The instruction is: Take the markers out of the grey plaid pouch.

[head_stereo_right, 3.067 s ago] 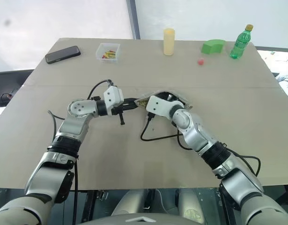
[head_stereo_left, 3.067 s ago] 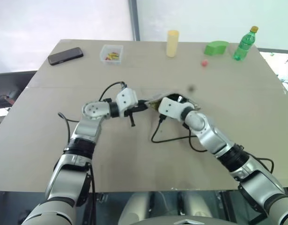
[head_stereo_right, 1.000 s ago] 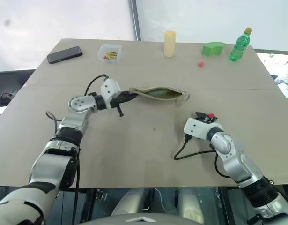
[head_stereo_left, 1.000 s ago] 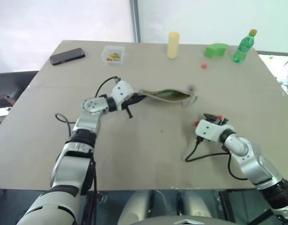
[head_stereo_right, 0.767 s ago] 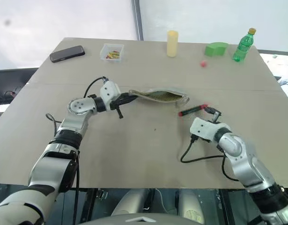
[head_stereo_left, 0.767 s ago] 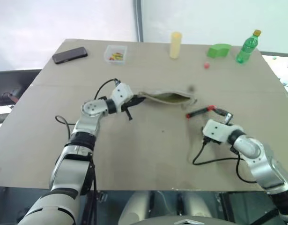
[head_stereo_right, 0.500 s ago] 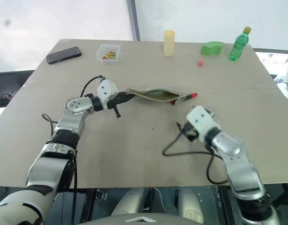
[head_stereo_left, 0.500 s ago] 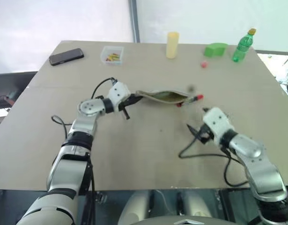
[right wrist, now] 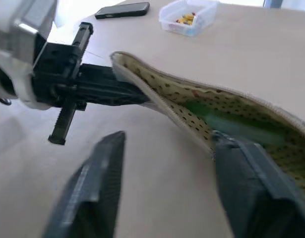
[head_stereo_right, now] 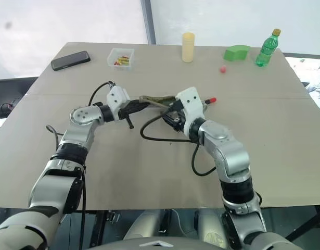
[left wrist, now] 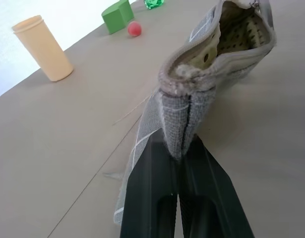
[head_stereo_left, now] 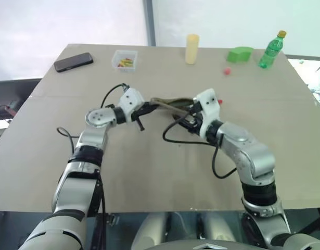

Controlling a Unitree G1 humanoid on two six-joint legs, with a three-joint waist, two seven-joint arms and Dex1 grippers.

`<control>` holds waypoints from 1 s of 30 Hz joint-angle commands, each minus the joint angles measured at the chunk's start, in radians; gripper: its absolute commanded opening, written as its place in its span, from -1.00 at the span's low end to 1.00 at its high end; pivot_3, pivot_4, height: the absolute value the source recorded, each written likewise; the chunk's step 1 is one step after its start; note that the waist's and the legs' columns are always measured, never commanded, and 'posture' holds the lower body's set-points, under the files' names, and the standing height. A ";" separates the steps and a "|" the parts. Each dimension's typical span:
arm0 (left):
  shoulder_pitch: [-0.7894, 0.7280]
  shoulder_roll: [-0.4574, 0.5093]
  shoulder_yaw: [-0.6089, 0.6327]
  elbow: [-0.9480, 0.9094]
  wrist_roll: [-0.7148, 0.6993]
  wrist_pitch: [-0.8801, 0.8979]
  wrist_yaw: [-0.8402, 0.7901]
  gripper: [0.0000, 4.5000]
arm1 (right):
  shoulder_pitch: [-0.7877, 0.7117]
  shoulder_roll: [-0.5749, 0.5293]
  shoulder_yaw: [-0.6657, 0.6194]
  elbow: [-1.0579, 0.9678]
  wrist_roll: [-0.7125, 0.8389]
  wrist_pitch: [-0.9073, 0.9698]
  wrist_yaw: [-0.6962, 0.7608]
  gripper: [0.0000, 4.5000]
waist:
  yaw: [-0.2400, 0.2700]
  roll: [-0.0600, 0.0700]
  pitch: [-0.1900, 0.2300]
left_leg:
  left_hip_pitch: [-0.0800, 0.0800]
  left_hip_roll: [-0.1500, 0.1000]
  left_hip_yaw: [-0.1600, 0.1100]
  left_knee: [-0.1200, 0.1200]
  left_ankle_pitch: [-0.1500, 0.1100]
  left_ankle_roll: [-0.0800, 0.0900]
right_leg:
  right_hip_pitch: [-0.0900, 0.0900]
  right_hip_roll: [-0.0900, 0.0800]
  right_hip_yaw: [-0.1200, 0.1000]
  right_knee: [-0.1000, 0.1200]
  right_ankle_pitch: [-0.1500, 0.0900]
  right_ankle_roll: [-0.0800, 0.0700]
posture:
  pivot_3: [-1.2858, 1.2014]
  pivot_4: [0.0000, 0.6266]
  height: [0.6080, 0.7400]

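Left eye view: mid-frame on the desk (head_stereo_left: pixel 55 172), the left pincer (head_stereo_left: pixel 147 107) pinches one end of the grey plaid pouch (head_stereo_left: pixel 167 102), holding it off the surface; the right pincer (head_stereo_left: pixel 187 119) hovers at the pouch's mouth, and the red marker (head_stereo_left: pixel 220 101) peeks out just right of it. Left wrist view: fingers pressed together on soft, limp fabric that sags open above them. Right wrist view: the right pincer's fingers (right wrist: pixel 100 173) stand spread at the bottom, one at the pouch's lip, with the green marker (right wrist: pixel 226 119) lying inside against the dotted lining at centre right. That marker looks light, stiff and smooth; best gripped across its exposed barrel.
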 commanded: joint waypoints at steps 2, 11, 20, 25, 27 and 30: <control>0.029 -0.001 0.013 -0.090 -0.035 -0.002 -0.029 -1.00 | -0.073 0.079 -0.148 0.108 0.108 0.020 -0.056 0.21 | -0.002 0.000 0.000 | 0.000 0.000 0.000 0.000 0.000 0.000 | 0.000 0.000 0.000 0.000 0.000 0.000 | 0.03 -0.52 1.00; 0.048 -0.005 0.019 -0.104 -0.045 -0.004 -0.055 -1.00 | -0.133 -0.016 0.003 0.311 -0.018 -0.112 -0.099 0.21 | -0.004 0.000 0.000 | 0.000 0.000 0.003 -0.002 0.000 0.000 | -0.003 0.000 0.002 0.000 0.000 0.000 | 0.03 -0.52 1.00; 0.045 -0.021 0.005 -0.081 -0.040 -0.031 -0.080 -1.00 | -0.255 -0.144 0.449 0.671 -0.502 -0.724 -0.191 0.21 | -0.025 0.000 0.000 | 0.000 0.000 0.004 -0.003 0.000 -0.001 | -0.005 0.000 0.003 0.001 0.000 0.000 | 0.03 -0.52 1.00; 0.050 -0.027 -0.002 -0.104 -0.035 -0.043 -0.085 -1.00 | -0.303 -0.147 0.512 0.827 -0.650 -0.887 -0.284 0.98 | -0.028 0.000 0.000 | 0.000 0.000 0.005 -0.003 0.000 -0.001 | -0.005 0.001 0.003 0.001 0.000 0.000 | 0.03 -0.52 1.00; 0.052 -0.029 -0.005 -0.118 -0.035 -0.044 -0.087 -1.00 | -0.319 -0.152 0.534 0.880 -0.696 -0.943 -0.295 0.98 | -0.027 0.000 0.000 | 0.000 0.000 0.005 -0.003 0.001 -0.001 | -0.005 0.002 0.003 0.001 0.000 0.000 | 0.03 -0.52 1.00; 0.060 -0.036 -0.017 -0.151 -0.031 -0.060 -0.088 -1.00 | -0.342 -0.152 0.553 0.948 -0.756 -1.001 -0.325 0.98 | -0.028 0.000 0.000 | 0.000 0.000 0.005 -0.002 0.001 -0.001 | -0.005 0.002 0.003 0.001 0.000 0.000 | 0.03 -0.52 1.00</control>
